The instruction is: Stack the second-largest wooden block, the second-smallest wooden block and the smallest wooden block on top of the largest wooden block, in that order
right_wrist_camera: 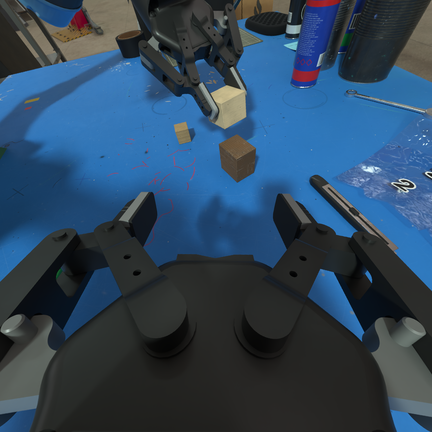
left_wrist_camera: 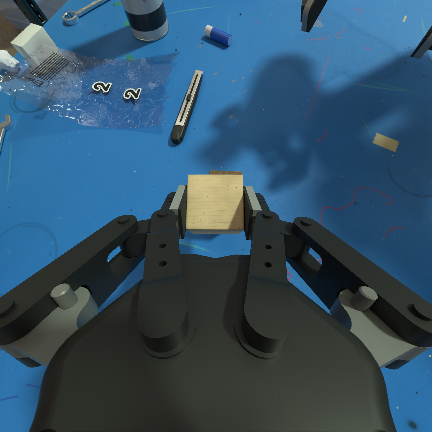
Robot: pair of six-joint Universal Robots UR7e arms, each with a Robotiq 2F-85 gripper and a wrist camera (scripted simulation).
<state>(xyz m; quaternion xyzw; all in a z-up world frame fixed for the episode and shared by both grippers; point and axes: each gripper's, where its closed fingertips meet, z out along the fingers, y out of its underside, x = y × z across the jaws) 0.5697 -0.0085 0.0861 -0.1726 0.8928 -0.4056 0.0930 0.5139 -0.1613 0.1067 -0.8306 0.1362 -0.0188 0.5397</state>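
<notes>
My left gripper (left_wrist_camera: 215,194) is shut on a pale wooden block (left_wrist_camera: 214,205) and holds it above the blue table. In the right wrist view, that gripper (right_wrist_camera: 228,102) and pale block (right_wrist_camera: 233,109) hang just beyond a dark brown wooden block (right_wrist_camera: 237,157) that stands on the table. Only a sliver of the dark block (left_wrist_camera: 225,172) shows past the held block in the left wrist view. A small light wooden block (right_wrist_camera: 183,132) stands to the left of the dark one. My right gripper (right_wrist_camera: 215,215) is open and empty, nearer than the dark block. I see no fourth block.
A utility knife (right_wrist_camera: 350,210) lies right of the dark block, beside a clear plastic sheet (right_wrist_camera: 397,177) with stickers. Spray cans (right_wrist_camera: 308,42), a wrench (right_wrist_camera: 385,102) and a tape roll (right_wrist_camera: 128,43) stand along the far side. A glue stick (left_wrist_camera: 218,35) lies farther off.
</notes>
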